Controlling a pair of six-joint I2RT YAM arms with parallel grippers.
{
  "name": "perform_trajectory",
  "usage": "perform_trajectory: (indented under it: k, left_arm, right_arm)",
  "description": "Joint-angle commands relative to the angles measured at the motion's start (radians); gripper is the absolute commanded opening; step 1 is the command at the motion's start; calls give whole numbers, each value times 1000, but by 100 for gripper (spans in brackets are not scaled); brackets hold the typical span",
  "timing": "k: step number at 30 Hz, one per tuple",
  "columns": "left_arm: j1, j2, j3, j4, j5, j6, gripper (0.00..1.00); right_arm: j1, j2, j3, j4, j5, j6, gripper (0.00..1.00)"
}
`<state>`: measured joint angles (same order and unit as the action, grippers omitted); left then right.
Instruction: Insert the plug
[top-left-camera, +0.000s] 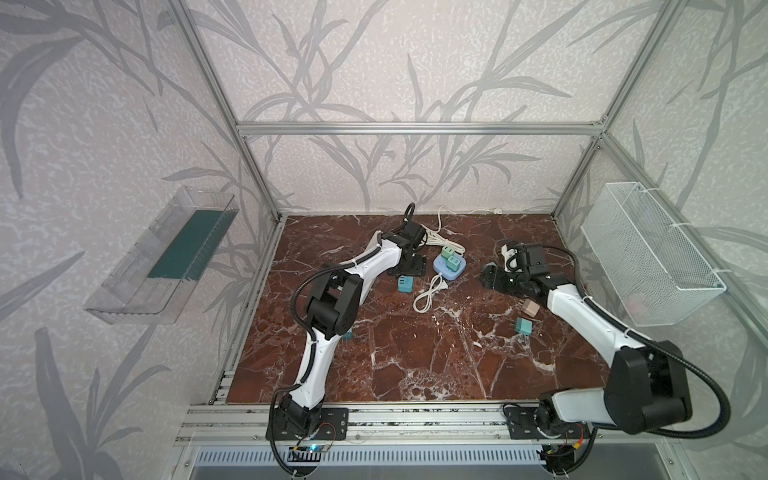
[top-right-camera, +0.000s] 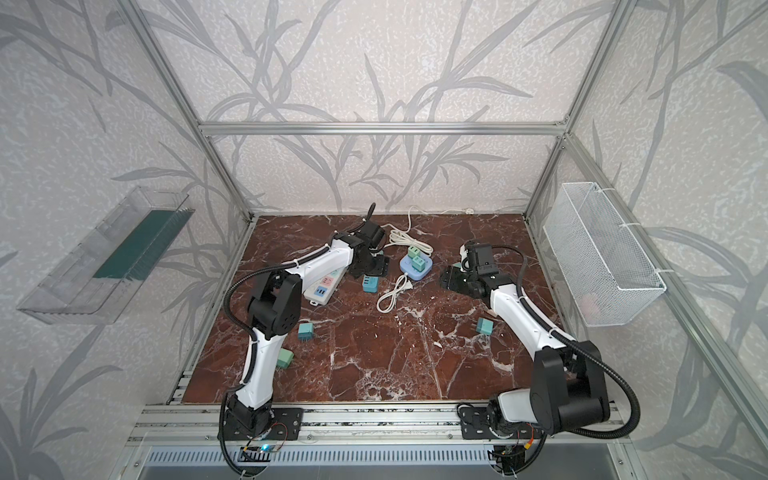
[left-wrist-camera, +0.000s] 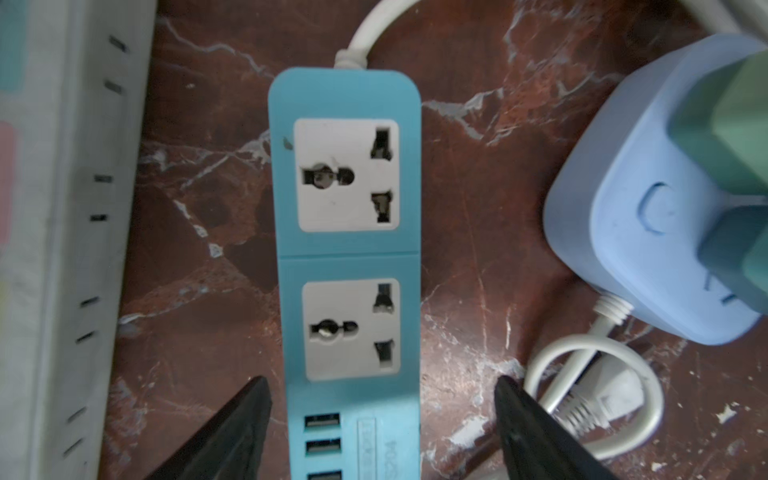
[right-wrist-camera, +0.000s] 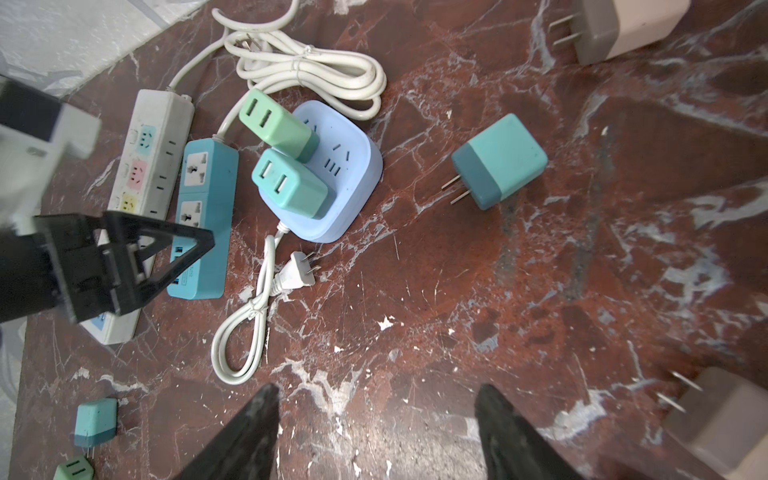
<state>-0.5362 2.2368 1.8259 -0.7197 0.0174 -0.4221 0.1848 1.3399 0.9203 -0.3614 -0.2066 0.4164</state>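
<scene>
Two green plugs stand plugged into a light-blue socket block, also seen in a top view. A teal plug lies loose on its side just right of the block, prongs bare. My left gripper is open, straddling the USB end of a blue power strip with a gap on each side and both its sockets empty. My right gripper hangs open over bare marble, holding nothing. In a top view the left gripper and the right gripper flank the block.
A white power strip lies beside the blue one. A white cord with a loose plug sits in front of the block. Other teal, green and beige plugs are scattered. A wire basket hangs at the right wall.
</scene>
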Motion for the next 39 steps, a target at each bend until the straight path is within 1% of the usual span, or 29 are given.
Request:
perform_trajectory:
  k: [1,2,3,5,8,12,17,20,22,25,28,29,31,34,35,37,39]
  left_arm:
    - [5,11,30,-92,-25,19,80]
    - [4,10,12,-75,-18,15,79]
    - [5,8,-7,-57,-1,8,75]
    - [4,-2,-47,-26,28,-8,62]
    - [-5,-61,-151,45,25,-41,49]
    - [-29,-163,-330,142,-12,-104,44]
    - [-95,-288,-561,276,-42,-254,43]
    - [-130,-308,-606,266,-39,-321,46]
    - [-149,-322,-625,250,-54,-377,47]
    - [-188,-359,-674,287,-62,-446,52]
    - [-215,-403,-672,268,-102,-469,58]
    - [-216,-425,-674,260,-111,-468,61]
    - [-214,-467,-675,242,-126,-450,73]
    - [-212,-524,-647,160,-138,-411,87]
    - [-211,-547,-633,109,-162,-408,90]
    - [-201,-604,-608,13,-249,-381,91]
    - [-171,-674,-622,-28,-296,-326,89]
  right_arm:
    - [-1,-67,-19,-69,27,-30,75]
    - [-1,-81,-21,-76,31,-31,74]
    - [-2,-93,-24,-85,34,-34,75]
    - [-2,-112,-32,-95,40,-36,75]
    - [-2,-132,-46,-99,38,-33,74]
    - [-2,-161,-69,-88,29,-21,74]
    - [-2,-192,-92,-82,22,-13,73]
    - [-2,-196,-94,-85,19,-14,73]
    - [-2,-197,-91,-91,16,-21,73]
    - [-2,-207,-87,-99,13,-26,73]
    - [-2,-209,-73,-109,18,-34,74]
    - [-2,-209,-65,-114,21,-38,74]
    - [-2,-204,-53,-120,27,-44,74]
    - [-2,-201,-39,-115,28,-46,75]
    - [-2,-202,-36,-112,20,-44,74]
    - [-1,-206,-31,-106,2,-42,75]
    - [2,-214,-35,-91,-27,-39,74]
